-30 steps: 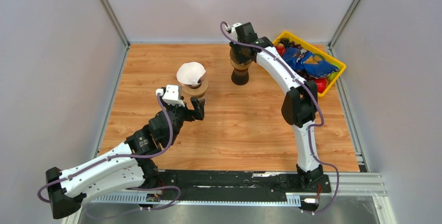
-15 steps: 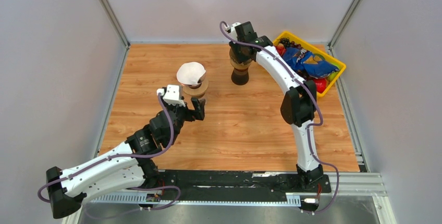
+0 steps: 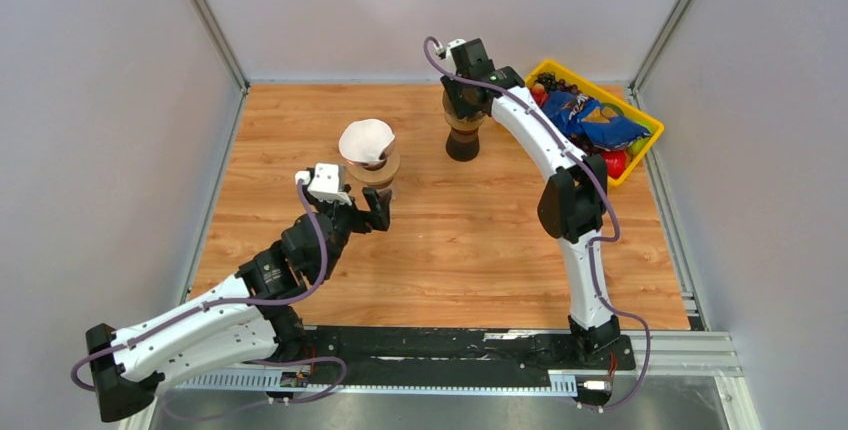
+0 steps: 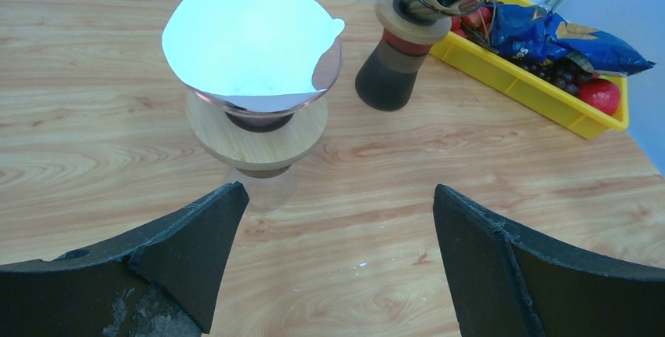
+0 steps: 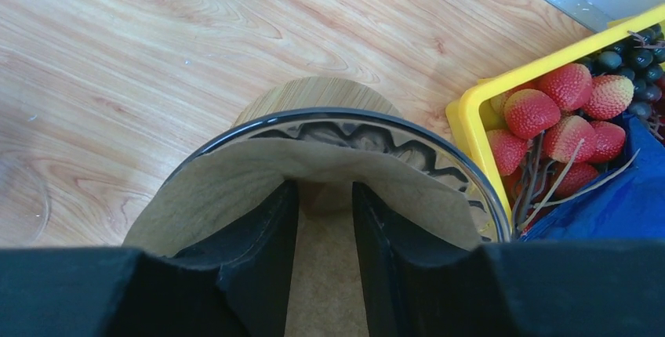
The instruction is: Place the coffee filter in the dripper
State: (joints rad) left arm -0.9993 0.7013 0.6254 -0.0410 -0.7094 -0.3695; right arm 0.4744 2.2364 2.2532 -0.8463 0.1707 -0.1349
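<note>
While the right claw (image 5: 325, 196) reaches down into the dark, ribbed dripper with a black rim (image 5: 376, 137), its two black fingers (image 5: 259, 243) stand narrowly apart. The brown paper coffee filter (image 5: 219, 188) spreads around and behind them inside the cone. Whether they pinch a fold of it I cannot tell.

That dripper sits on a round wooden collar (image 5: 329, 90) near the back edge of the wooden worktop (image 3: 480, 240), close to the yellow plastic tray of strawberries and snack bags (image 5: 470, 110) in the back right corner.

The paper seems to lie against the wall, so the placing looks nearly done. What remains, I judge, is letting go and lifting clear without dragging the filter out.

A little left of the middle, the left claw (image 4: 337, 192) gapes wide and empty. It faces a clear glass dripper on a wooden collar (image 4: 259, 137), which already carries a white paper filter (image 4: 251, 39).
</note>
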